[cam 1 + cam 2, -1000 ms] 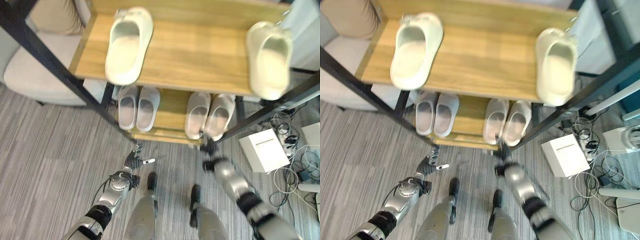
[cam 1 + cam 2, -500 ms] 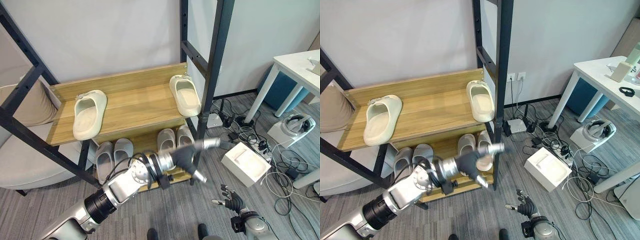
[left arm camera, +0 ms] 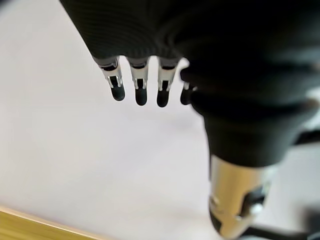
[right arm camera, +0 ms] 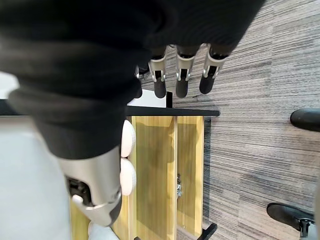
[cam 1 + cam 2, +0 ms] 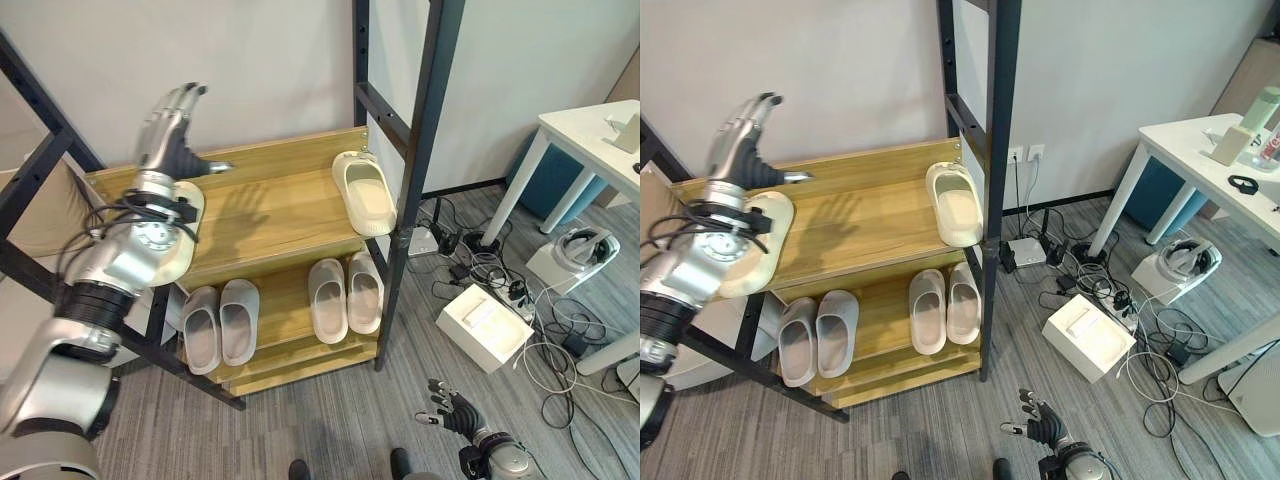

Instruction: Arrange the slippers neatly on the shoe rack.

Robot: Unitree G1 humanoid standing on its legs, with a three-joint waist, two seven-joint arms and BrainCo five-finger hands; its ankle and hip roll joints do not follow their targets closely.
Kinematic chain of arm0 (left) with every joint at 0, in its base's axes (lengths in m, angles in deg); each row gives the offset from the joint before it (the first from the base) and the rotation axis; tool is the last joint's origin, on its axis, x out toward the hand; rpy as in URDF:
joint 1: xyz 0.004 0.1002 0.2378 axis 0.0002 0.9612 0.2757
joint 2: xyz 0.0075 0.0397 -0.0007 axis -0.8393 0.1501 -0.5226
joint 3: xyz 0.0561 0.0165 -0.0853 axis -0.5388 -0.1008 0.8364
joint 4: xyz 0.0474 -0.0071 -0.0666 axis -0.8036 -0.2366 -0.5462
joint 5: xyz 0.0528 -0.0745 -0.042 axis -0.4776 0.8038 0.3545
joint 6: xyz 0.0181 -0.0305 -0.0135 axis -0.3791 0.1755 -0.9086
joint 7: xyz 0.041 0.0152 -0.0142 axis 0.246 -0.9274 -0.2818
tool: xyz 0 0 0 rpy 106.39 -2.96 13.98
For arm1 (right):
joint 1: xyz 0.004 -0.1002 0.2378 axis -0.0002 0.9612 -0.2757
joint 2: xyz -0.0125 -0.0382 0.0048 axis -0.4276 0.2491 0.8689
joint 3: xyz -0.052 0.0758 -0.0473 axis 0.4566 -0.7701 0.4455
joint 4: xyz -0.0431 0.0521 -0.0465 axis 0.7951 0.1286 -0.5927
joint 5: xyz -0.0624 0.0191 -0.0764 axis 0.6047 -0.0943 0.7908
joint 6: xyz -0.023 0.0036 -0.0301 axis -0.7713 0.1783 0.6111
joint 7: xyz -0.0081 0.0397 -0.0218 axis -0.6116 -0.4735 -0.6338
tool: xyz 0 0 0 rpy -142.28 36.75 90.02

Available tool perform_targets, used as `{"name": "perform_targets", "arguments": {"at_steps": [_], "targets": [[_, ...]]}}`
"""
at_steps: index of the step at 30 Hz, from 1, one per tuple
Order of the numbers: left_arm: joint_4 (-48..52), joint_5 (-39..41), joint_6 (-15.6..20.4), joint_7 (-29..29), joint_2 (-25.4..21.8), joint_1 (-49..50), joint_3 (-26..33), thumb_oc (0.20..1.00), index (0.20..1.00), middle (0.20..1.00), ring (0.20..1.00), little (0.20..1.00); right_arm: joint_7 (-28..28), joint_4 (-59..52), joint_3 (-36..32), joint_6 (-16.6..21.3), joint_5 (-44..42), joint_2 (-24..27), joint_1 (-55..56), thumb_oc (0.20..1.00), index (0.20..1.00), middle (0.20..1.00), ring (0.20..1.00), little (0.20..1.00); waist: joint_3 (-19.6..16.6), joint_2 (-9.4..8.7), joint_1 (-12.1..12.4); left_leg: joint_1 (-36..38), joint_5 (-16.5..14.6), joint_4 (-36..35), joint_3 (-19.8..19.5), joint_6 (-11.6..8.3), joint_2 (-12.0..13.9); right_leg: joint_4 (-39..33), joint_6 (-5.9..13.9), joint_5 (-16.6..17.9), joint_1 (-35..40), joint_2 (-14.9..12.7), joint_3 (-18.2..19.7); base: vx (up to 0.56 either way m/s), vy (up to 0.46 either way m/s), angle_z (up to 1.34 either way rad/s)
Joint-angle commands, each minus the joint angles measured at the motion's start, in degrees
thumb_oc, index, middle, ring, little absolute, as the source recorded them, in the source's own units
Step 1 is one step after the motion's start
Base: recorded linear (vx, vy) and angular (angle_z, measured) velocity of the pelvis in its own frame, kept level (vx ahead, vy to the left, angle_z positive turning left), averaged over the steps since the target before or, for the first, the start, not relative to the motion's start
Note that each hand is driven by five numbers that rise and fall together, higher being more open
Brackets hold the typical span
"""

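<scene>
Rack's left slipper (image 5: 172, 262) behind left hand (image 5: 168, 140)

1. The shoe rack (image 5: 420, 150) is showing a black frame and light wood-grain shelves.
2. The cream slippers (image 5: 366, 192) are lying on the upper shelf; the pale grey slippers (image 5: 327, 299) are lying on the lower shelf.
3. The floor (image 5: 330, 430) is showing grey streaked carpet.

The rack (image 5: 262, 205) is offering bare wood across the middle of its top shelf, between the left slipper (image 5: 755, 255) and the right slipper (image 5: 365, 190). The black post (image 5: 415, 165) is standing just beside the right slipper, blocking that corner. The left hand (image 5: 170, 135) is hanging with straight fingers above the rack's left end. Four grey slippers (image 5: 280, 310) are crowding the lower shelf. The right hand (image 5: 452, 412) is hanging low over carpet, well apart from the rack.
</scene>
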Motion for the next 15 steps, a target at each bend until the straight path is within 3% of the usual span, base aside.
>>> {"name": "perform_targets", "arguments": {"at_steps": [1,9,15], "targets": [[-2.6,-3.8,-1.2,1.8,-2.0,-8.8,-0.1,1.0,1.0,1.0,1.0,1.0,0.4,-3.7,-0.3,3.6,-2.8,-0.4,-2.3,1.0,1.0,1.0,1.0,1.0,2.6,-1.89,0.4,3.4,-3.3,0.1,-0.1,-3.16,2.0,0.1,6.6,-3.4,2.2,-3.9,-1.0,-0.01,0.005,-0.09],[0.3,-3.7,-1.0,1.3,-6.4,-0.4,6.0,1.0,1.0,1.0,1.0,1.0,0.3,-2.5,-0.7,3.7,-2.3,-0.6,-2.0,1.0,1.0,1.0,1.0,1.0,3.1,-1.29,1.9,2.9,-2.9,0.1,-0.7,-3.35,2.0,0.1,6.37,-3.7,1.9,-3.9,-1.3,0.01,-0.009,-0.04],[1.8,-4.3,-1.1,2.2,-6.2,6.0,11.3,1.0,1.0,1.0,1.0,1.0,0.1,-2.3,-1.3,3.7,-1.7,-0.8,-1.9,1.0,1.0,1.0,1.0,1.0,3.6,-0.78,2.7,2.8,-2.8,0.1,-1.0,-3.45,2.0,0.1,6.15,-4.1,2.2,-3.9,-1.9,0.0,-0.007,0.06]]}}
